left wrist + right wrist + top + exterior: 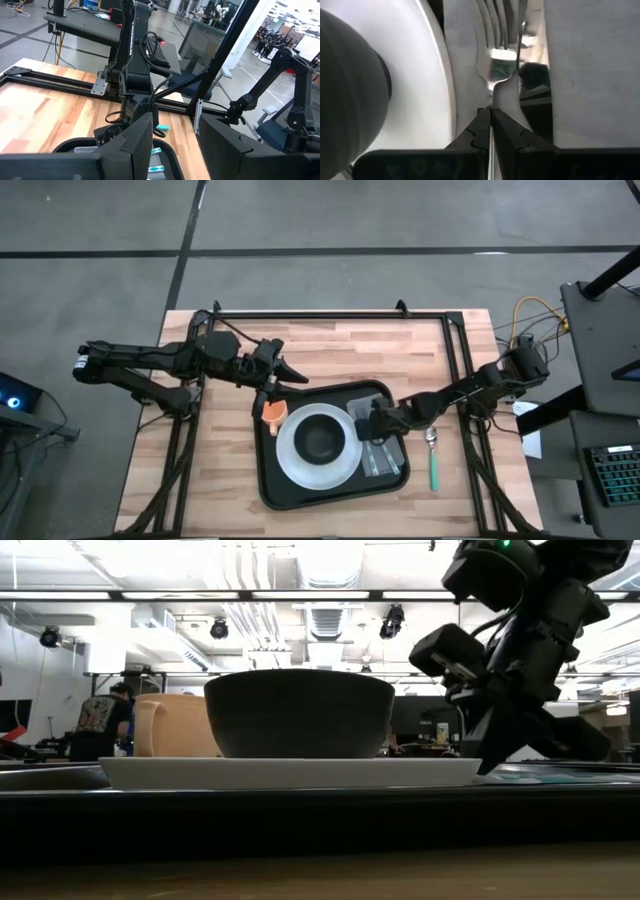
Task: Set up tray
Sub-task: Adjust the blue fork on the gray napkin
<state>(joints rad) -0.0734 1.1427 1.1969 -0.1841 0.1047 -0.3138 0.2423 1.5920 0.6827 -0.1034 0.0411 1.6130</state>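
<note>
Right gripper (366, 423) sits low inside the large black rectangular tray (268, 485) at mid-table, fingers pinched shut on the silver metal fork (496, 47) lying on the grey napkin (580, 70) (tight beside the white round plate (292, 465)), while the left gripper (283, 370) hovers spread open, empty, over bare wood just past the tray's far-left corner.

Black tray (270, 480) is sitting on light wood table (340, 350), white plate (300, 465) is carrying a dark bowl (320, 440), orange-ish cup (274, 414), grey napkin (383, 460) I think, silver fork (495, 30), spoon with green handle (434, 465).
</note>
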